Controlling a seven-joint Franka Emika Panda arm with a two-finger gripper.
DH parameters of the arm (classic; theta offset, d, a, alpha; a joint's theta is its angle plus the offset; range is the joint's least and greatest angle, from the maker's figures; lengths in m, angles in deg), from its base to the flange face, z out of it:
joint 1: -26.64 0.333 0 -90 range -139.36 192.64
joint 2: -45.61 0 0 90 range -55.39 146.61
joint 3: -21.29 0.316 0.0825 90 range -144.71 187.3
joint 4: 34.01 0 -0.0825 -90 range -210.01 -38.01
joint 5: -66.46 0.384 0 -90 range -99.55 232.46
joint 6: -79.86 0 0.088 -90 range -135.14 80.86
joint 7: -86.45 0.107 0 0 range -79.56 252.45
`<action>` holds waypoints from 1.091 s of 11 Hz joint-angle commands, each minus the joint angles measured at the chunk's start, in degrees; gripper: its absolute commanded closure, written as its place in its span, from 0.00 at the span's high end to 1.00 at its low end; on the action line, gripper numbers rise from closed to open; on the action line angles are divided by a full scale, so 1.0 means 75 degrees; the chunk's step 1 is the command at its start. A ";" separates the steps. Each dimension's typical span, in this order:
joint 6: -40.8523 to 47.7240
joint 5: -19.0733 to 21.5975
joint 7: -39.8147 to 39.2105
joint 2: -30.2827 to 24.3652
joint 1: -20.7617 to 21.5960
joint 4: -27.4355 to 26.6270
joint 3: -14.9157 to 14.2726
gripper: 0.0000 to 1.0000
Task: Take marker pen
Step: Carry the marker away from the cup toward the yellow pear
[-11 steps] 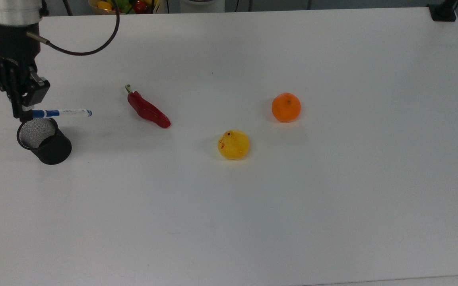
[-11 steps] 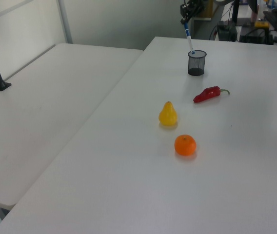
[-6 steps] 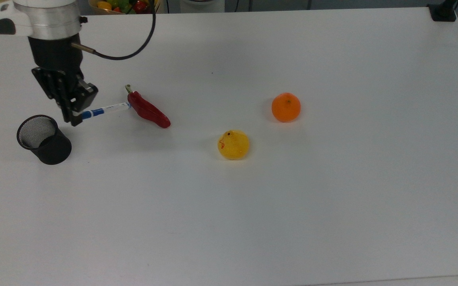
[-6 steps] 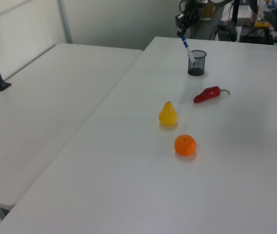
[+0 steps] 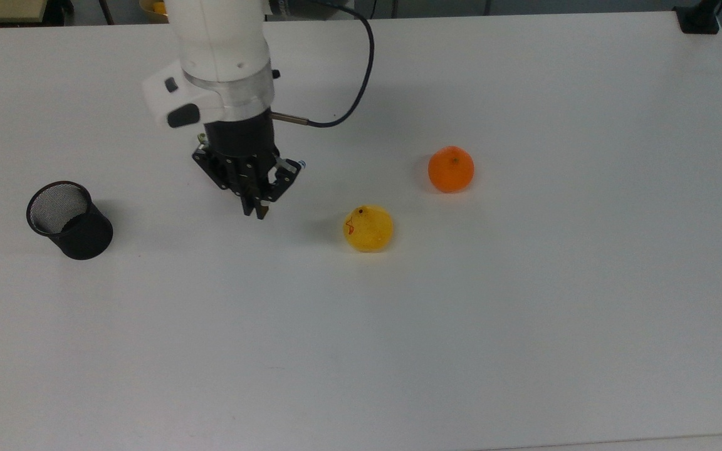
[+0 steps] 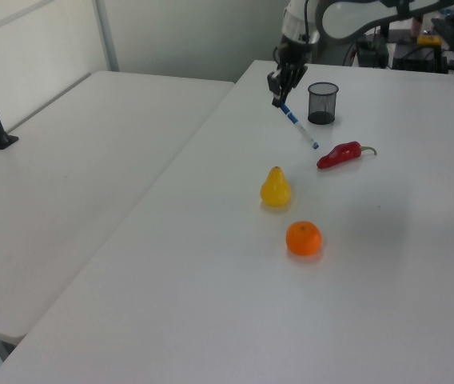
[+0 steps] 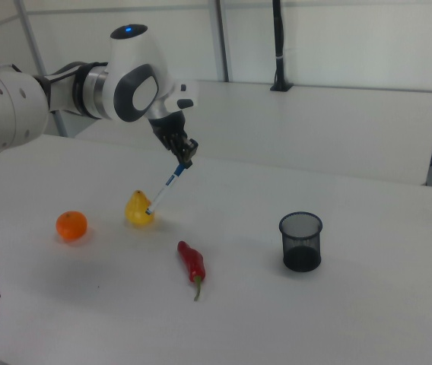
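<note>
Gripper points down from the white arm and is clamped on the top end of the pen. It holds the pen up in the air, above the worktop. In the right view the pen slants down toward 7 o'clock, its low tip in front of the pear. In the right view the pepper lies at 5 o'clock from the pear and the black cup stands well apart at 3 o'clock.
</note>
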 commanded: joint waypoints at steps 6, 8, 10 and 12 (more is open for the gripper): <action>0.0421 -0.0476 -0.1775 0.0792 0.0779 -0.0092 -0.0140 0.00; 0.0397 -0.0512 -0.1681 0.1015 0.0827 -0.0057 -0.0164 0.00; 0.0083 -0.0605 -0.1588 0.1086 0.0839 -0.0068 -0.0176 0.10; -0.0095 -0.0617 -0.1342 0.1144 0.0827 -0.0068 -0.0176 0.24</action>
